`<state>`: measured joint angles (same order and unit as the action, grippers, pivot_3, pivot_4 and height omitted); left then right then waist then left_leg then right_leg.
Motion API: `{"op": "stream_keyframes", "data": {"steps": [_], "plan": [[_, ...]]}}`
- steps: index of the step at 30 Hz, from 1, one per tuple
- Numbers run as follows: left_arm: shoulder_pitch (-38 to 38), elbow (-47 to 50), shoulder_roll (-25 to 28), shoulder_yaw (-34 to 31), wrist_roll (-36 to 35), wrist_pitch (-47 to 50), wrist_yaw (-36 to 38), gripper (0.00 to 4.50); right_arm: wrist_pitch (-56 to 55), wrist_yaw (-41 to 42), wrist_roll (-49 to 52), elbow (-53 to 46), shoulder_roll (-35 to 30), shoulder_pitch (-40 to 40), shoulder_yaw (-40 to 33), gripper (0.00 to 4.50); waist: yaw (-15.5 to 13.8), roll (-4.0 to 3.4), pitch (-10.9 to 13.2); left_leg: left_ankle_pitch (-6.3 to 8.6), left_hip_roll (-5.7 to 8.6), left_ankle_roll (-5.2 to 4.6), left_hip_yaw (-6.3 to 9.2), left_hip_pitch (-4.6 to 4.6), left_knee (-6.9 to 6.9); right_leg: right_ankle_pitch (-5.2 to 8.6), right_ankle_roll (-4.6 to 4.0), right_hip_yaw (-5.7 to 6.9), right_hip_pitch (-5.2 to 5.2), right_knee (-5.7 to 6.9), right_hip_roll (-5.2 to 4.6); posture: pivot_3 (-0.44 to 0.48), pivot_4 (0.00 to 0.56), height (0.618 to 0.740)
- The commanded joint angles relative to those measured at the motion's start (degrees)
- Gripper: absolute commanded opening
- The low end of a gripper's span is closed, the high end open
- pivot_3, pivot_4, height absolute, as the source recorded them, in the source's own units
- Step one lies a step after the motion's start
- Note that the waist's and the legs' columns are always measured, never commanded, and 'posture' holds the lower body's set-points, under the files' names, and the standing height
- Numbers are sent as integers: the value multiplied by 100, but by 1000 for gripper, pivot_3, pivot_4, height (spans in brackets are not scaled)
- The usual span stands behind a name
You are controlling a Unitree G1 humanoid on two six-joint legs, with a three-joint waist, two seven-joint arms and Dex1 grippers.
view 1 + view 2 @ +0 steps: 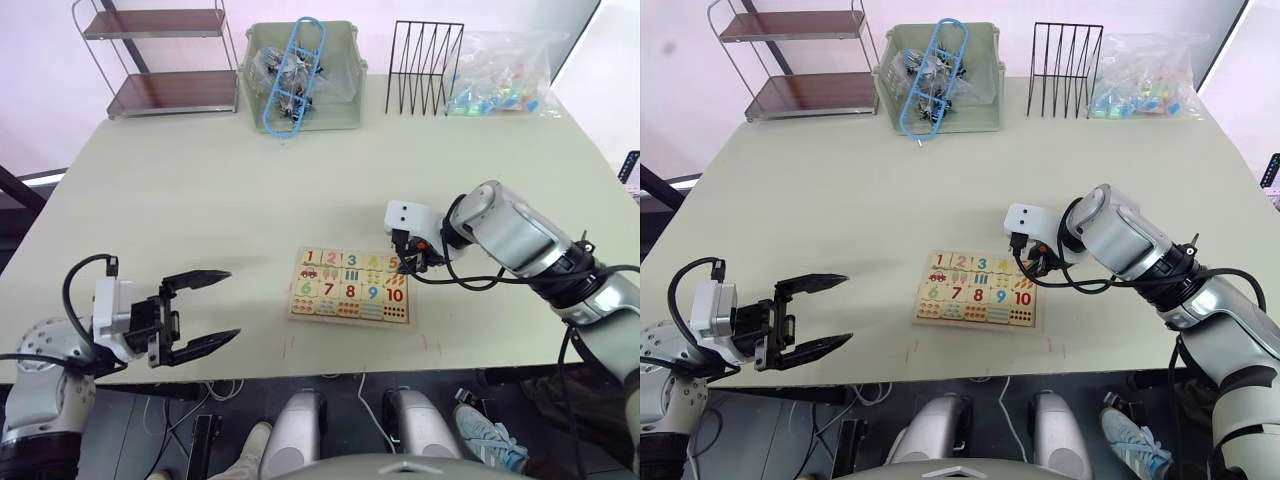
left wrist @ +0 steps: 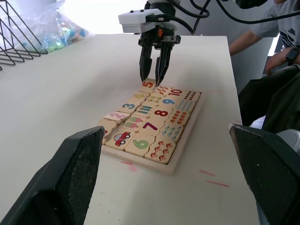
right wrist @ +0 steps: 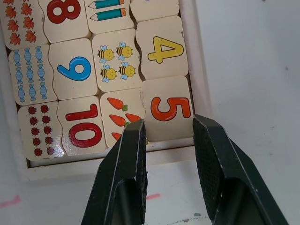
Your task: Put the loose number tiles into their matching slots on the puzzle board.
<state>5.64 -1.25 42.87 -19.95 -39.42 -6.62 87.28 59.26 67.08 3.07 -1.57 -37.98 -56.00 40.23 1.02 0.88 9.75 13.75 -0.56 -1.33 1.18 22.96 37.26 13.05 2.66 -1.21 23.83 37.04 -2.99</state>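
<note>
A: Nearest the camera, the left claw (image 1: 205, 312) hangs over the worktop's (image 1: 200, 200) near-left edge, its two black fingers spread wide around nothing.

B: And the puzzle board (image 1: 351, 286)?

A: Flat on the worktop, close to the near edge, a little right of centre. The right claw (image 2: 156, 75) stands over its far-right corner, fingers parted either side of the 5 tile (image 3: 168, 108).

B: Gripping it?

A: Yes; the tile seems to lie in its slot beside the 4 tile (image 3: 161, 50), fingers closed on its two sides.
</note>
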Motion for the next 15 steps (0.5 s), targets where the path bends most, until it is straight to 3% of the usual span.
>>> {"op": "stream_keyframes", "data": {"steps": [1,15], "plan": [[-24,20,3,-105,6,-66,36,4500,-58,35,-47,-60,-39,36,31,862,1,0,0,0,0,0,0,0,0,0,0,0,0,0,0,0,150,740],[-88,85,2,-68,15,-18,-13,4500,-105,103,-80,-67,-116,39,22,862,-4,0,0,0,1,0,2,1,0,0,-1,2,0,-1,-1,0,150,740]]}}
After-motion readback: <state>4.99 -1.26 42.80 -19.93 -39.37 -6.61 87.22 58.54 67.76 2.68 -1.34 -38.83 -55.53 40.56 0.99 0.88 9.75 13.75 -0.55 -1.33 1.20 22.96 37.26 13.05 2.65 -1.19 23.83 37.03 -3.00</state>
